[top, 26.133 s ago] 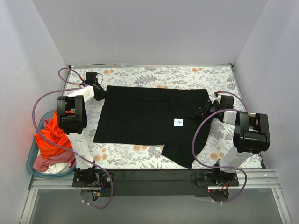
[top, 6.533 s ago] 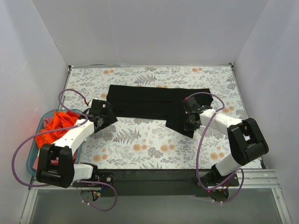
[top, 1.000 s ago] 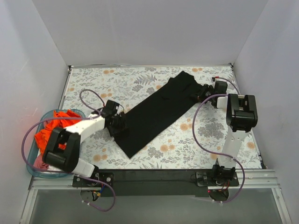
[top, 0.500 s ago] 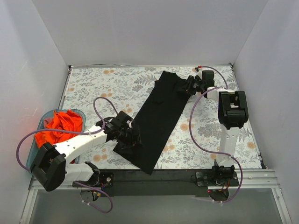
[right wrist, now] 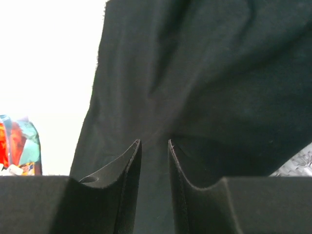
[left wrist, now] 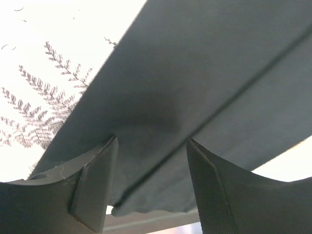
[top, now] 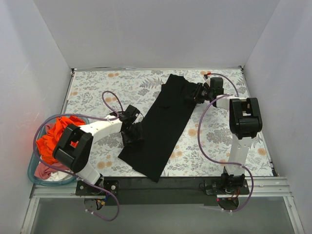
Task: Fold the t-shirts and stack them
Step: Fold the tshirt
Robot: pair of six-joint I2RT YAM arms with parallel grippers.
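Note:
The black t-shirt [top: 165, 122], folded into a long strip, lies slanted from the back of the table toward the front edge. My left gripper [top: 135, 135] sits at the strip's left edge near its front end. In the left wrist view the left gripper [left wrist: 152, 144] stands open, a corner of the black t-shirt [left wrist: 195, 73] lying flat between its fingers. My right gripper [top: 195, 92] is at the strip's back right. In the right wrist view the right gripper [right wrist: 154, 142] has only a narrow gap over the black t-shirt [right wrist: 204, 63]; a pinch does not show.
A teal basket [top: 31, 170] stands off the table's left side, holding an orange-red shirt [top: 56, 134], a pink one [top: 46, 168] and a white one [top: 61, 176]. The floral table cover [top: 219, 146] ends at grey walls on three sides.
The black strip swung from a shallow slant to a steep one, its near end sweeping toward the front edge. The left gripper then drew back to the strip's left edge.

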